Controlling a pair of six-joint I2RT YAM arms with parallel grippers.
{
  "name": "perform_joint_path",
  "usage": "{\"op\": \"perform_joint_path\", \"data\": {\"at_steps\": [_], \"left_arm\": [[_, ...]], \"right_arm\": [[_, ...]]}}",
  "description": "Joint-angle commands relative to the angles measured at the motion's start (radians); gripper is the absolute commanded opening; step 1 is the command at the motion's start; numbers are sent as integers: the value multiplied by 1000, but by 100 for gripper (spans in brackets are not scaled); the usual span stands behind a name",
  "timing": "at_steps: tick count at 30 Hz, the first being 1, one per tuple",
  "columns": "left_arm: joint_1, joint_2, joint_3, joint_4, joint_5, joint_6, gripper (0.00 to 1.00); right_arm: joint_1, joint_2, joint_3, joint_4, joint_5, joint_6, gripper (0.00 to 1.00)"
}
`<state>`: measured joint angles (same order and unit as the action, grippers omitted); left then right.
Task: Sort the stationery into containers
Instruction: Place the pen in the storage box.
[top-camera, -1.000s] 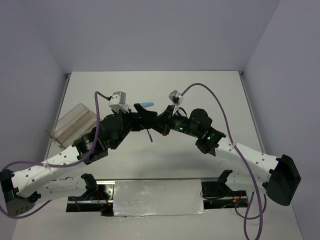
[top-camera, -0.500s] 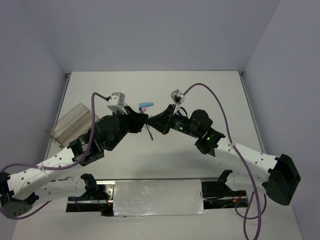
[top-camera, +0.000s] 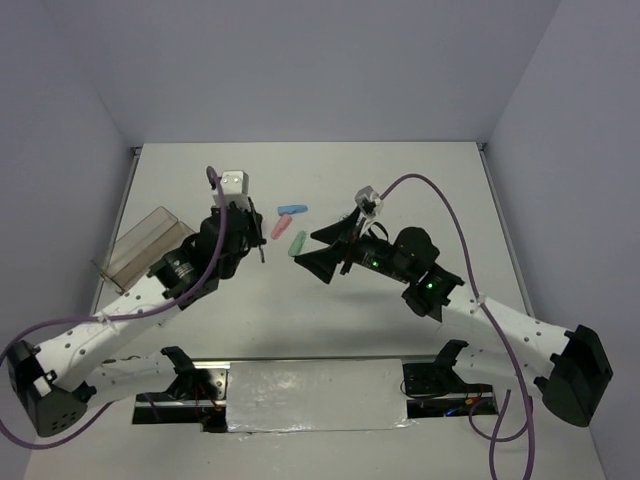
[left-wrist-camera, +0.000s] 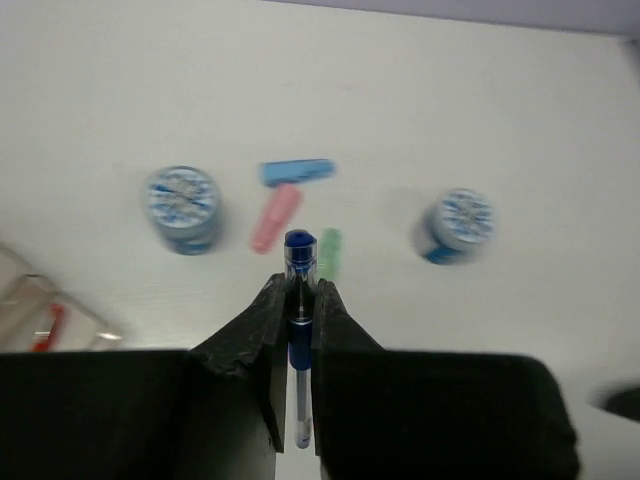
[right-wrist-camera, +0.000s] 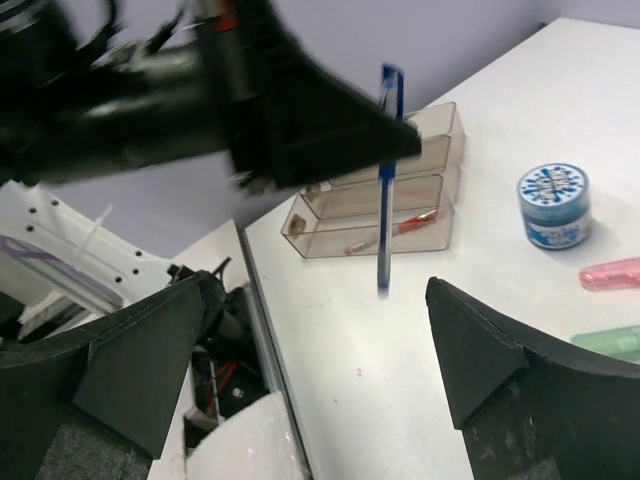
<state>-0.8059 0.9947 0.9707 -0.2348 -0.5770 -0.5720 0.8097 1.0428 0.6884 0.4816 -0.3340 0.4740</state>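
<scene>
Blue pen (left-wrist-camera: 299, 325) is clamped in the left gripper (left-wrist-camera: 298, 292), held off the white table (top-camera: 420, 190). The right gripper (right-wrist-camera: 315, 300) faces it, spread wide and holding nothing. Pale lilac walls (top-camera: 300, 70) surround the table. At the table's left edge, the clear tray (right-wrist-camera: 440, 122) holds a red pen (right-wrist-camera: 402, 229).

Soft, even white light; the tabletop (top-camera: 420, 180) is bright, shadows faint. From the left wrist, discs (left-wrist-camera: 455, 225) flanking the blue pen (left-wrist-camera: 299, 255) look blurred; from the right wrist, the left arm (right-wrist-camera: 130, 90) beside it smears.
</scene>
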Motion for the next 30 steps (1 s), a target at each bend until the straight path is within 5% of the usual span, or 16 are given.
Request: {"op": "perform_joint_path", "data": {"at_steps": [1,8,14,25,30], "left_arm": [[56,102,75,-60,-171,252,0],[272,234,27,50,-141,890,0],[473,225,-137,271,-56,1046,0],[519,226,-372,390,16,939,1],[521,240,-375,350,8,897,19]], "right_arm": [[-12,-114,-42,-58,44,-90,100],[-14,-357,-113,-230,112,-150,100],[-14,-463,-151,-288,110,-167,100],[-14,-468,-162,-279,113,-161,100],[-12,-471,-153,-284,116,-163,100]]}}
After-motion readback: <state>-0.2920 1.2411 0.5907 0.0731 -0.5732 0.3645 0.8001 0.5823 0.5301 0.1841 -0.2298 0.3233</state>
